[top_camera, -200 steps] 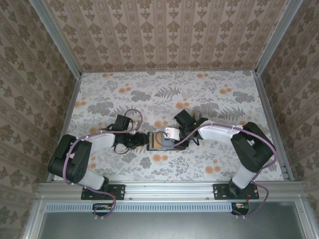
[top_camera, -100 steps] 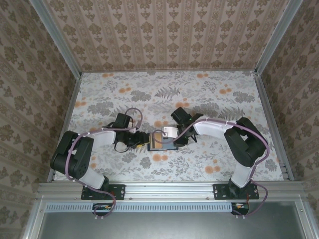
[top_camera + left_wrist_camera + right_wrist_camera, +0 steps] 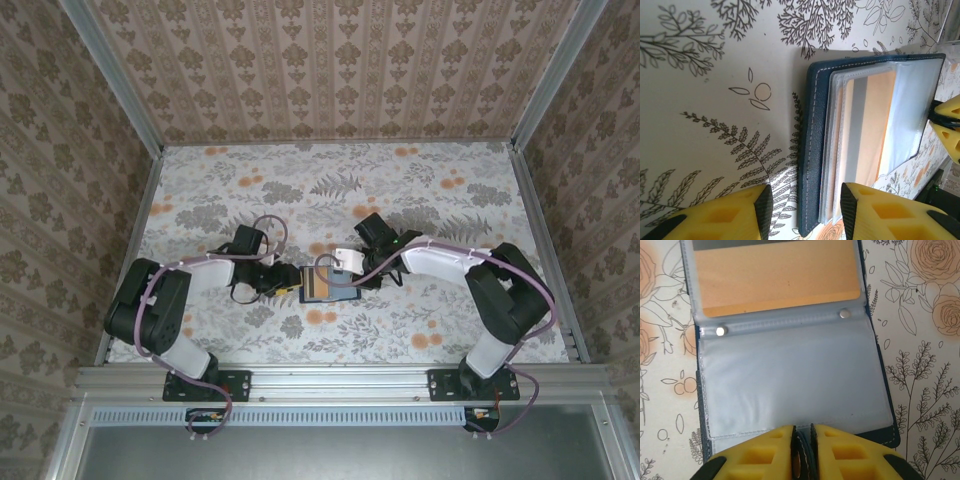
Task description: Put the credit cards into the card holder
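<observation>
The navy card holder [image 3: 326, 288] lies open on the floral table between both arms. An orange-tan credit card [image 3: 775, 277] with a grey stripe sits inside one of its clear sleeves, and the same card [image 3: 875, 125] shows through the sleeves in the left wrist view. The sleeve [image 3: 790, 385] nearest the right gripper looks empty. My right gripper [image 3: 802, 440] is shut on the edge of the holder's cover and sleeve. My left gripper [image 3: 805, 210] is open, its fingers straddling the holder's stitched edge [image 3: 812, 150] without touching it. Other cards are out of view.
The floral tabletop [image 3: 330, 200] stretches behind the arms to the patterned back wall. Metal rails [image 3: 150, 200] run along both sides. The right gripper's yellow finger [image 3: 947, 130] pokes in beside the holder's far end.
The right gripper has stayed nearly in place at the holder's flap. The holder slid slightly right. The left gripper stayed close to its left end.
</observation>
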`<action>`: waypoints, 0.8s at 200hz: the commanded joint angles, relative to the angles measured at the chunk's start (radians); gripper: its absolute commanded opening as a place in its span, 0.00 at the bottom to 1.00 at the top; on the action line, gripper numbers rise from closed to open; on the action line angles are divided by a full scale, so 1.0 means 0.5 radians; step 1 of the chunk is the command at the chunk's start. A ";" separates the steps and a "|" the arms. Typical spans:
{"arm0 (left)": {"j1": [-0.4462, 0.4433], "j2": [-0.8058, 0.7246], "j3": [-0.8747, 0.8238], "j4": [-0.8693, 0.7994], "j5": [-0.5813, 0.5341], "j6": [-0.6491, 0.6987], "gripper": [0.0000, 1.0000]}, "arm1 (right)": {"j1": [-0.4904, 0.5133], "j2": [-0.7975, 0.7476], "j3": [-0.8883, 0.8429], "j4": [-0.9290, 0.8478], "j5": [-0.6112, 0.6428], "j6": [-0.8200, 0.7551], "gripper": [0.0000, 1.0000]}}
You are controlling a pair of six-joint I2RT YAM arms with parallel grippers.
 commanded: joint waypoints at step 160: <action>0.143 -0.358 -0.125 -0.002 -0.182 0.061 0.00 | 0.239 -0.091 -0.088 0.559 -0.239 0.195 0.16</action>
